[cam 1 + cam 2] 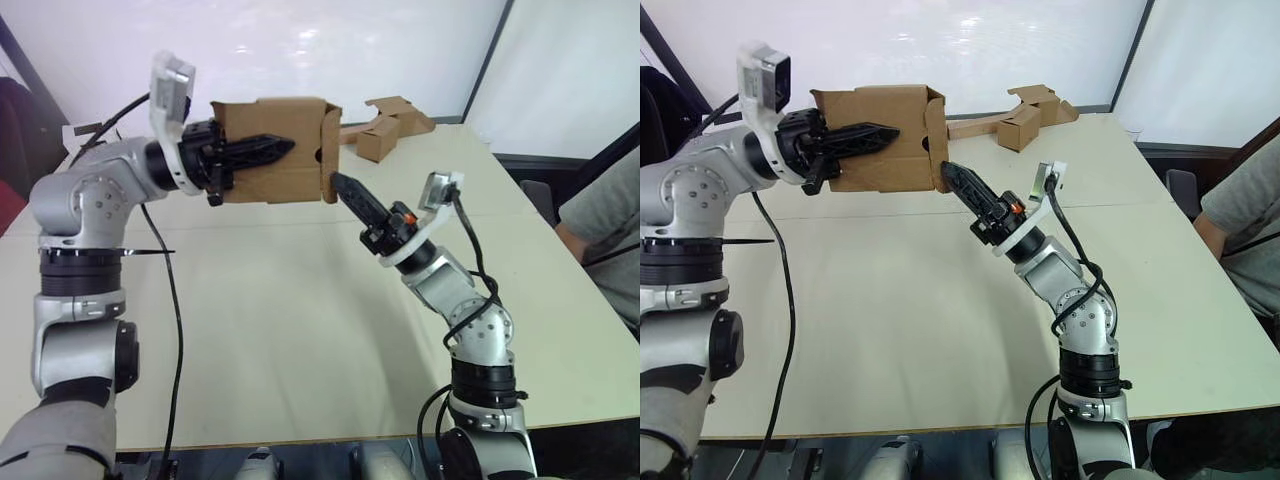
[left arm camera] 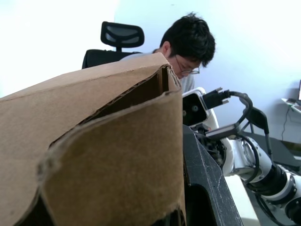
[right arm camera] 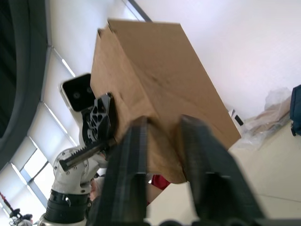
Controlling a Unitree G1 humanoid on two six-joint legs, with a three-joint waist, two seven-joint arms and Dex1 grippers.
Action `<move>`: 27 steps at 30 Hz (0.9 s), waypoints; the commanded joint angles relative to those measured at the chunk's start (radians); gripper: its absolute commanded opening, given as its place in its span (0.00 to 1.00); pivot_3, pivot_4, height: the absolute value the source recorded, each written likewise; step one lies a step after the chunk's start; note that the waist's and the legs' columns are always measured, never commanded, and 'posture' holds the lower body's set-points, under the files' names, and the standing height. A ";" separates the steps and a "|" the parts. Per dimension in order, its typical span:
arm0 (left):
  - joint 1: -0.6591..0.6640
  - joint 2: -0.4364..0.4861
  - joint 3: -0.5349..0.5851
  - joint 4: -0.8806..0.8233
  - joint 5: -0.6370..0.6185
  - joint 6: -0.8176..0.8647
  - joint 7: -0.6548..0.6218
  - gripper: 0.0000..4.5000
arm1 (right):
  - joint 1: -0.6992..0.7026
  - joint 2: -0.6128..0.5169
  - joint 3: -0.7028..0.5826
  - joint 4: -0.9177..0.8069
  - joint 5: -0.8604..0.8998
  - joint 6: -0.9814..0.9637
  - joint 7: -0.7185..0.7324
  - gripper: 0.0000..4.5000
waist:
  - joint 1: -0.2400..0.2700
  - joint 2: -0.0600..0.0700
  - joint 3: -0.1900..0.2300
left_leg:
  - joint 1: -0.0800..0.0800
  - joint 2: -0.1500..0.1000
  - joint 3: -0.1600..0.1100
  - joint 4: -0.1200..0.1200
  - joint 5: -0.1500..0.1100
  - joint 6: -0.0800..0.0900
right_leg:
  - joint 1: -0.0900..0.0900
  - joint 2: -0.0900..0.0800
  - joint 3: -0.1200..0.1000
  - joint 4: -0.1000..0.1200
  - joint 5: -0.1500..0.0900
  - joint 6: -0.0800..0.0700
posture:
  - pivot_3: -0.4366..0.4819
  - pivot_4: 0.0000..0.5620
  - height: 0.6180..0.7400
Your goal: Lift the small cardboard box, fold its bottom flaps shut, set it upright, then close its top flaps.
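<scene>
the plain brown corrugated small cardboard box [image 1: 275,150] hangs in the air above the pale table [image 1: 300,330], on its side; the left gripper [image 1: 262,150] is clamped on its wall, one black finger lying across the outer face; the right gripper [image 1: 345,190] touches the box's lower right corner by a folded-in flap [image 1: 330,140], fingers slightly parted and holding nothing; other brown cardboard pieces [image 1: 390,125] lie at the table's far edge.
</scene>
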 commanded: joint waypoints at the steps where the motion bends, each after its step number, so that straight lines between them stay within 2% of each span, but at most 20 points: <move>1: -0.013 0.008 0.019 -0.020 -0.010 -0.019 -0.006 0.00 | -0.009 0.012 -0.004 -0.035 0.025 -0.012 -0.010 0.02 | 0.000 0.000 0.000 | 0.000 0.000 0.000 0.000 0.000 0.000 | 0.000 0.000 0.000 0.000 0.000 0.000 | 0.48 0.27 1.00; 27: -0.015 0.008 0.025 -0.012 -0.011 -0.018 0.003 0.00 | 0.015 0.010 -0.004 -0.033 0.074 0.000 -0.021 0.02 | 0.000 0.000 0.000 | 0.000 0.000 0.000 0.000 0.000 0.000 | 0.000 0.000 0.000 0.000 0.000 0.000 | 0.48 0.27 1.00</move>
